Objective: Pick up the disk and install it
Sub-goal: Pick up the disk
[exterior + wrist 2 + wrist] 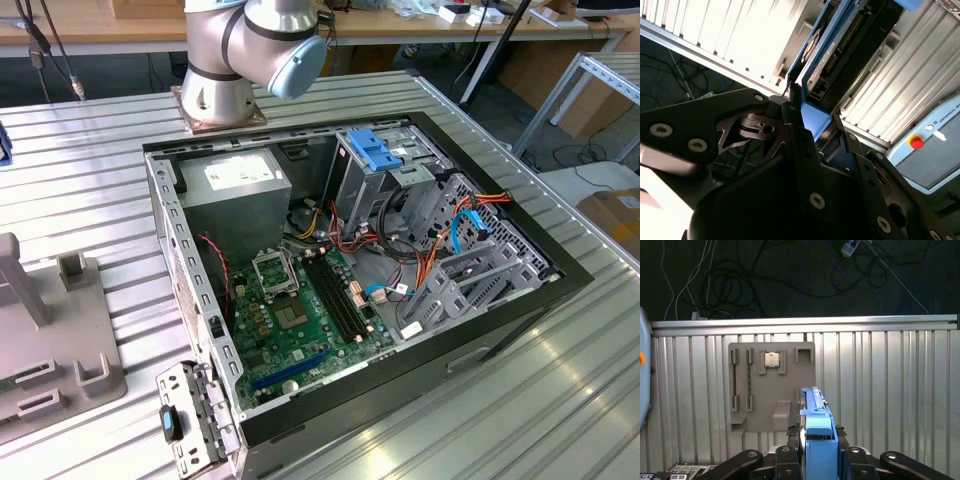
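The disk (816, 412) is held edge-on in the claw (817, 452), which is closed on the disk's bright blue carrier frame. Black fingers (789, 447) are pressed against either side of the frame. In the first wrist view the drive is seen as a narrow upright slab, with a thin silver-grey metal edge beside the blue plastic. It is seen against the ribbed metal desk (880, 390) and one corner of a grey fixture plate (790, 385).

In the second wrist view a broad face of the disk (850, 45) is shown: a dark underside, a row of connector pins and a strip of white label beside the blue frame. The claw (815, 122) is seen clamped at the frame's end. A pale blue teach pendant (940, 150) with a red button (915, 142) is also seen there.

A square processor chip (771, 360) is seated in a recess of the fixture plate, and a thin green strip (749, 380) lies in a long slot beside it.

In the exterior view, an open computer case (480, 350) is laid on its side on the desk, and the arm's base (225, 70) is mounted just beyond it. Within the case are found a grey power supply (235, 190), a green motherboard (300, 320), a metal drive cage topped by a blue tab (375, 150), and loose red, orange and blue cables (460, 225).
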Available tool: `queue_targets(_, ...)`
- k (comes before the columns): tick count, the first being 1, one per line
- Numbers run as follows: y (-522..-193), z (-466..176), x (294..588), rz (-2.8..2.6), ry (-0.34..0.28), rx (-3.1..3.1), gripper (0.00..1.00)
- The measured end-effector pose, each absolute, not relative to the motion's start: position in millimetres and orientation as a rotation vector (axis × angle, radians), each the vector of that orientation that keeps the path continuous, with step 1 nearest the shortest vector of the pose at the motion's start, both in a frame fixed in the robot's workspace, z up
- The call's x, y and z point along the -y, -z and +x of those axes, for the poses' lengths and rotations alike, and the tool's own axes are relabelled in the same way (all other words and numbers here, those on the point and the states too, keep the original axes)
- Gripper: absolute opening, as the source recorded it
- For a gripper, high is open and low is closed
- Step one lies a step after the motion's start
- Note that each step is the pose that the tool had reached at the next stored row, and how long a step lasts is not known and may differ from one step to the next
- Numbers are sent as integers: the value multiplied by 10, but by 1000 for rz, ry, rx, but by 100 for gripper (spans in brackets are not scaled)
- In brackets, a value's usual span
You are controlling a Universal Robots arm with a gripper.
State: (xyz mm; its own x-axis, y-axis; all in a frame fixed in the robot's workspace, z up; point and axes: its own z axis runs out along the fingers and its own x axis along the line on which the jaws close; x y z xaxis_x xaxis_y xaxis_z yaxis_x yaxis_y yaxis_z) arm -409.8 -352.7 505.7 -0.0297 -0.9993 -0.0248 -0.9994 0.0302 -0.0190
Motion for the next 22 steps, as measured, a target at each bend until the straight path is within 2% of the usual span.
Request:
queue_targets(11, -5057, -3699, 3527, -2166, -6, -2232, 37)
queue_targets(22, -5057, -3622, 3527, -2166, -6, -2232, 37)
